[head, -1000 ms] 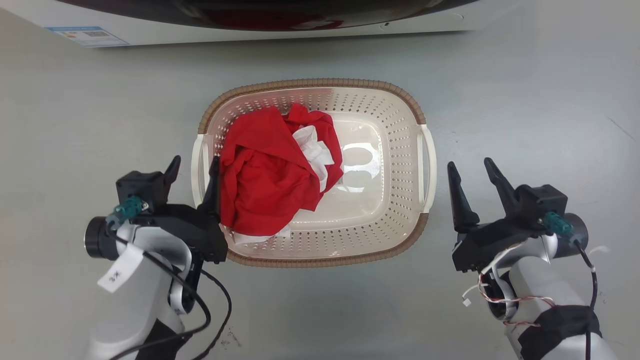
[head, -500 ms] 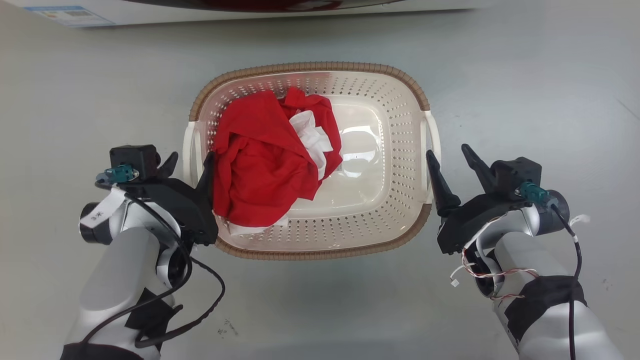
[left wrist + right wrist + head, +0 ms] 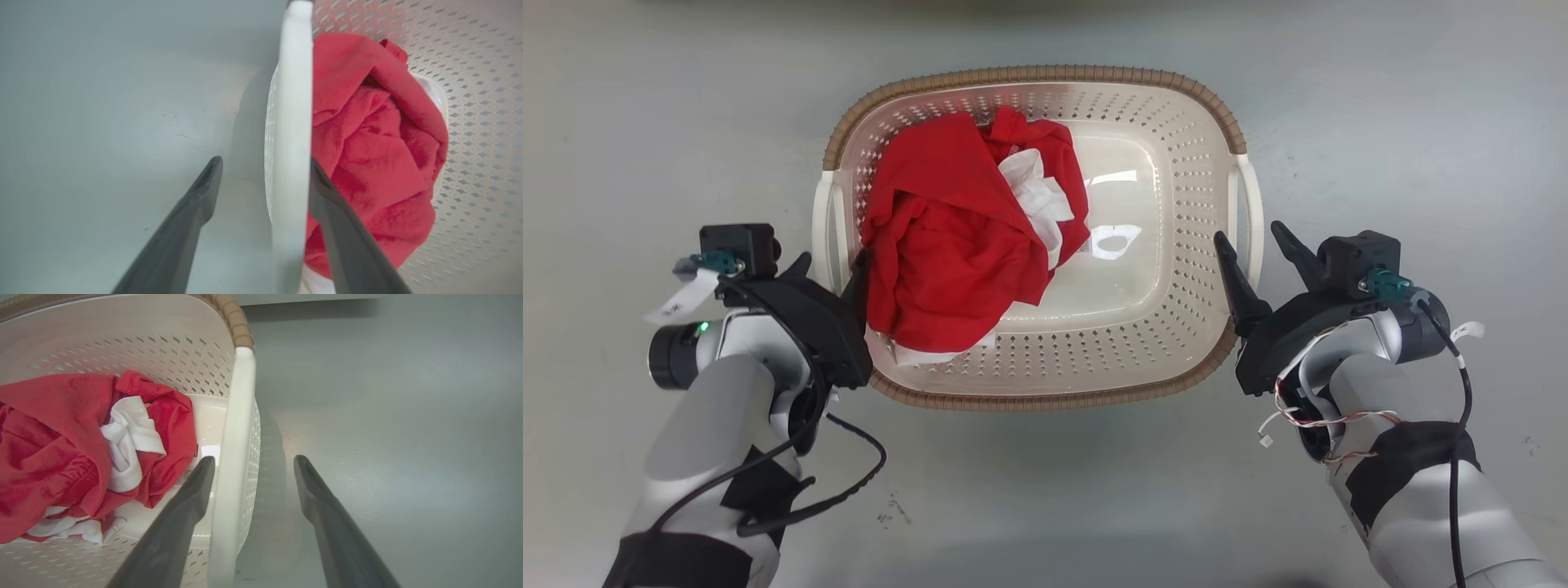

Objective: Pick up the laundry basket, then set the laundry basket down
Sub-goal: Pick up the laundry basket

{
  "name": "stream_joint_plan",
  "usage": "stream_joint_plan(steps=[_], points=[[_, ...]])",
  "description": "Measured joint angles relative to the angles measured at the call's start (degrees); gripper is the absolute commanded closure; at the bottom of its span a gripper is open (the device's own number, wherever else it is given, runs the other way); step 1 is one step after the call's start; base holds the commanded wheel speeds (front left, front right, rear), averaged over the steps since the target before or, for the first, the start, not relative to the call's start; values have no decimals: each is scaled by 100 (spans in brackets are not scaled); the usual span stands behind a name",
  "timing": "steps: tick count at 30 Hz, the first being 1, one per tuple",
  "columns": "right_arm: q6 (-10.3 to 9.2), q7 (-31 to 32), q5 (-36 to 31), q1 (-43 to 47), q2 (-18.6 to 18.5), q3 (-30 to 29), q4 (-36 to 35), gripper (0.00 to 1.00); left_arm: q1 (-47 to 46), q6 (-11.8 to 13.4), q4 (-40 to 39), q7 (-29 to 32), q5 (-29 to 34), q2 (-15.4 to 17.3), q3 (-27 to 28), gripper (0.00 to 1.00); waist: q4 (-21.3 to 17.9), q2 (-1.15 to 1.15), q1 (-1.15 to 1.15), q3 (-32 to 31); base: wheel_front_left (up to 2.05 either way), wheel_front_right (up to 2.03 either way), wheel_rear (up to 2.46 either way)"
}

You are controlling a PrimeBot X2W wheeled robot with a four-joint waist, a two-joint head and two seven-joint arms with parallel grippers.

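The laundry basket (image 3: 1037,75) sits on the grey floor, cream with perforated walls and a brown rim. Red and white clothes (image 3: 956,237) are piled in its left half. My left gripper (image 3: 832,261) is open and straddles the left white handle (image 3: 822,220). In the left wrist view the left gripper (image 3: 264,161) has that handle (image 3: 290,102) between its fingers, the inner one against the red cloth (image 3: 367,143). My right gripper (image 3: 1248,233) is open astride the right handle (image 3: 1252,204). The right wrist view shows the right gripper (image 3: 254,458) with one finger inside the basket wall and one outside the handle (image 3: 239,396).
Bare grey floor (image 3: 1421,122) surrounds the basket on all sides. Loose black cable (image 3: 849,482) hangs from my left forearm near the basket's front edge. Thin wires (image 3: 1298,425) trail from my right wrist.
The camera has tilted down, so the washing machine has left the top edge and the basket looks larger. My right gripper has moved in from beside the basket to straddle its right handle.
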Motion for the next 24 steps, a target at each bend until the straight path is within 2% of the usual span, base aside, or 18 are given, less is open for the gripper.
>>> stream_joint_plan(steps=[1,2,3,4,13,24], points=[[2,0,11,-27,0,1,29,0,-53,-21,22,-1,0,-1,0,0,1,0,0,26,0,0,0],[24,11,24,-60,0,5,71,42,-105,-41,41,-1,-10,-4,7,0,4,0,0,52,0,0,0],[53,41,57,-97,0,14,116,97,-165,-41,75,-2,-19,-9,9,60,6,0,0,76,0,0,0],[56,43,69,-123,0,29,153,100,-210,-42,101,-32,-20,-11,10,100,11,0,0,99,0,0,0],[135,23,208,-236,109,74,492,100,-295,-97,461,-102,-62,-182,-60,100,45,0,0,45,0,0,0],[229,-25,369,-188,129,176,910,100,-247,-142,940,-259,-210,-323,-94,100,57,0,-1,-415,0,0,0]])
